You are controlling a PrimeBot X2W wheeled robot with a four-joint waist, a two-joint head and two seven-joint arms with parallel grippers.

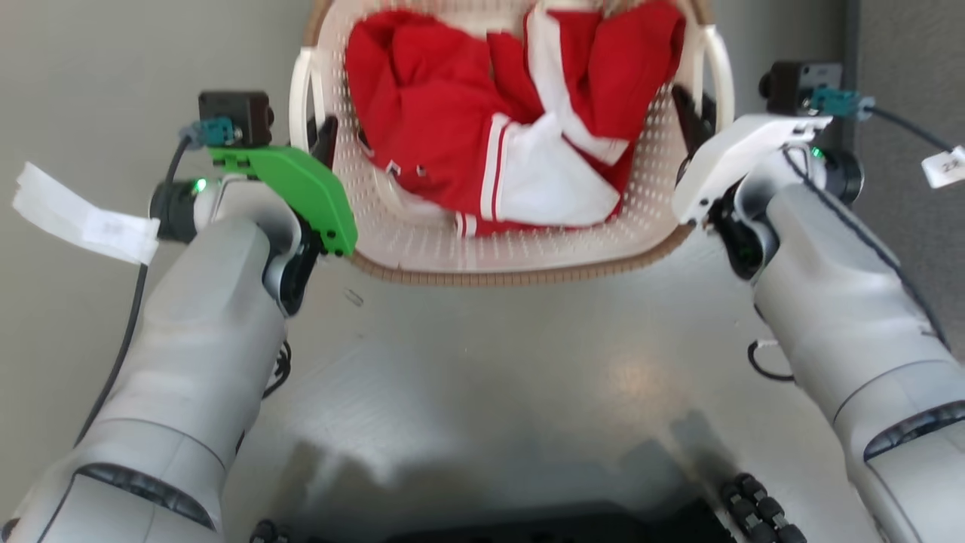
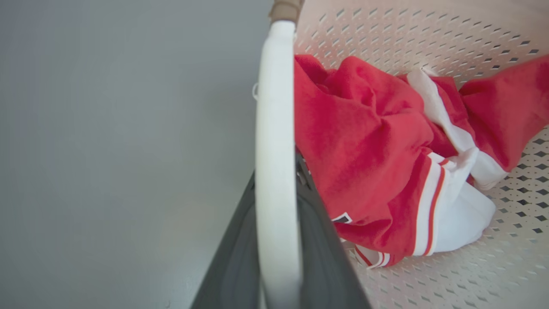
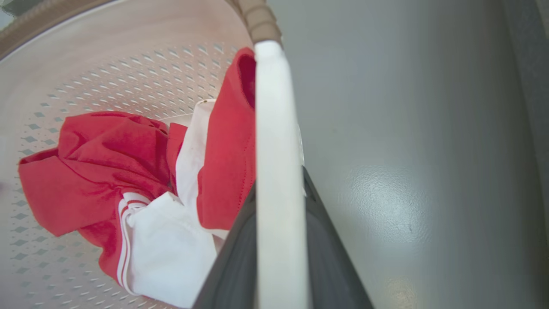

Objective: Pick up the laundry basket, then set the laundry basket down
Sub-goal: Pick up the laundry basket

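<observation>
Ok, head view: laundry basket (image 1: 528, 268) is seen top centre over grey floor (image 1: 482, 362); whether it's resting or lifted can't be told. A red/white garment (image 1: 490, 128) is bunched inside against the perforated walls. L handle (image 1: 300, 90) & R handle (image 1: 722, 72), both white loops, are stood up at the basket's sides. Left gripper (image 1: 326, 139) is set at the L handle, its dark fingers partly hidden behind the green wrist cover (image 1: 301, 185). Right gripper (image 1: 690, 113) is set at the R handle, just beside the white wrist cover (image 1: 742, 147). A paper tag (image 1: 83, 215) is seen by the left-arm cable.

Left wrist view: L handle (image 2: 274, 128) is run up mid-frame between the two dark fingers (image 2: 319, 249), one per side, both pressed against it w/ no gap visible, so left gripper is narrow and clamped on the handle. Brown rim (image 2: 285, 8) is met at the handle's top. Garment and perforated wall are seen right of the handle, bare floor to its left.

Right wrist view: same layout, mirrored. R handle (image 3: 276, 150) is sandwiched between dark fingers (image 3: 328, 249), contact both sides, so right gripper is likewise narrow and clamped on the handle. Garment is seen left of the handle inside the basket, floor w/ glare patches to the right.
</observation>
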